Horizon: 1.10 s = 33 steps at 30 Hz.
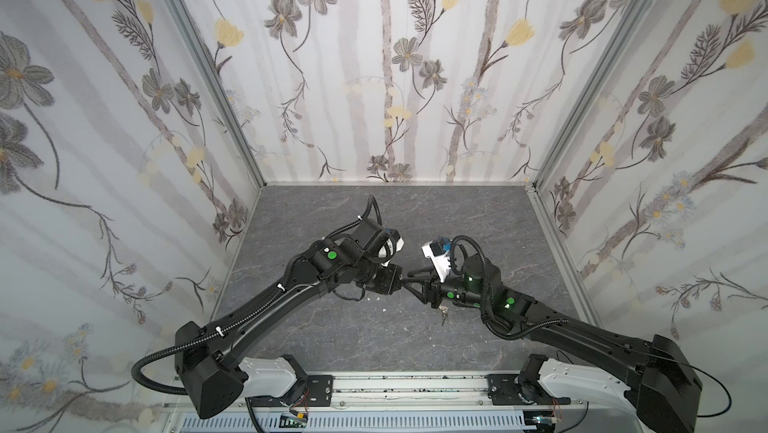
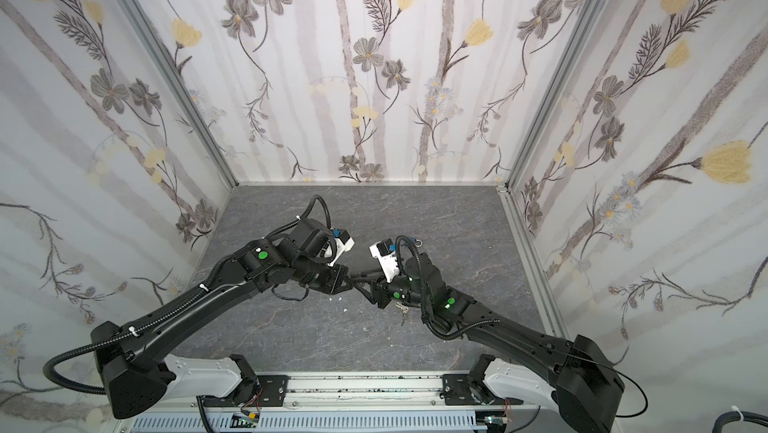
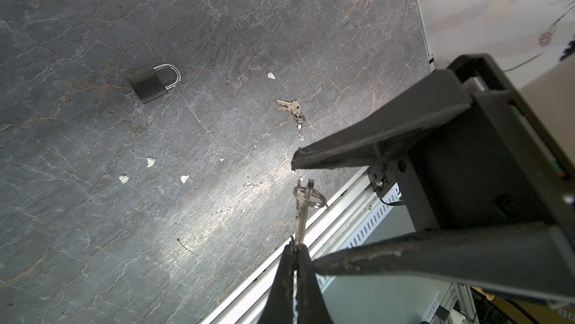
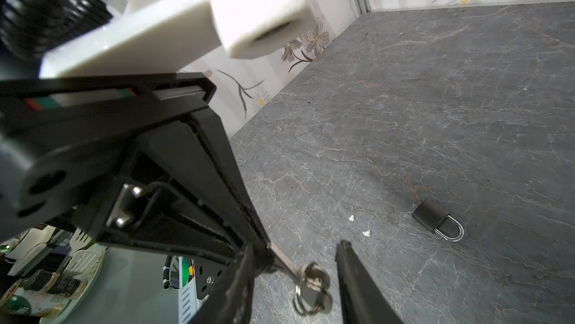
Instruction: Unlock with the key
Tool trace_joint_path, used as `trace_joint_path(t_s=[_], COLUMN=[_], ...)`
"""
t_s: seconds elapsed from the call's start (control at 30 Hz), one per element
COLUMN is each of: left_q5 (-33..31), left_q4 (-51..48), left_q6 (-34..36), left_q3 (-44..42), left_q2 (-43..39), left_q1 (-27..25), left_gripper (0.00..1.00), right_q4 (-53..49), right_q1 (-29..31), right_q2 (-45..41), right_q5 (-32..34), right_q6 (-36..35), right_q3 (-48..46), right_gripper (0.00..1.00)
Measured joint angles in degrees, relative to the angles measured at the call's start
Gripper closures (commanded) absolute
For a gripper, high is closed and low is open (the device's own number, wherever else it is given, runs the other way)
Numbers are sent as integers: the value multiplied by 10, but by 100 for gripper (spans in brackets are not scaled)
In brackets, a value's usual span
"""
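Note:
My left gripper [image 3: 294, 246] is shut on the blade of a silver key [image 3: 301, 213], which sticks out from its tips with a split ring on its head. The key's head and ring [image 4: 311, 285] hang between the two fingers of my right gripper [image 4: 298, 263], which stands open around them with a gap on each side. In both top views the two grippers meet tip to tip over the middle of the floor [image 1: 405, 283] [image 2: 353, 279]. A small dark padlock [image 3: 152, 83] [image 4: 435, 221] with its silver shackle closed lies flat on the grey floor, apart from both grippers.
A second small bunch of keys [image 3: 291, 109] [image 1: 444, 312] lies on the floor under my right wrist. White flecks [image 3: 151, 161] dot the slate-patterned floor. Flowered walls [image 1: 395, 77] close in three sides, and an aluminium rail [image 1: 407, 389] runs along the front.

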Motion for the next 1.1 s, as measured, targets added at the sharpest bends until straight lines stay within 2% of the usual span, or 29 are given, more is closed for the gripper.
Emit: trace_joint_path(t_s=[0.13, 0.4, 0.47, 0.6, 0.73, 0.93, 1.1], left_q5=[-10, -2, 0, 2, 1, 3, 27], left_q4=[-1, 15, 18, 20, 21, 38, 79], left_q6=[0, 0, 0, 0, 0, 0, 0], left_q3=[-5, -7, -9, -16, -17, -27, -43], left_q2=[-7, -21, -21, -21, -21, -45, -74], left_q1=[0, -2, -2, -2, -2, -2, -2], left_gripper=[100, 100, 100, 100, 100, 100, 100], right_q4=[-6, -73, -81, -71, -48, 21, 89], right_q1=[4, 2, -3, -13, -18, -64, -76], right_q2=[8, 29, 21, -17, -50, -70, -71], right_q5=[11, 90, 107, 137, 138, 36, -73], right_q6=[-6, -21, -18, -2, 12, 40, 71], right_q3=[8, 30, 23, -1, -21, -64, -87], right_gripper=[64, 76, 76, 68, 66, 56, 54])
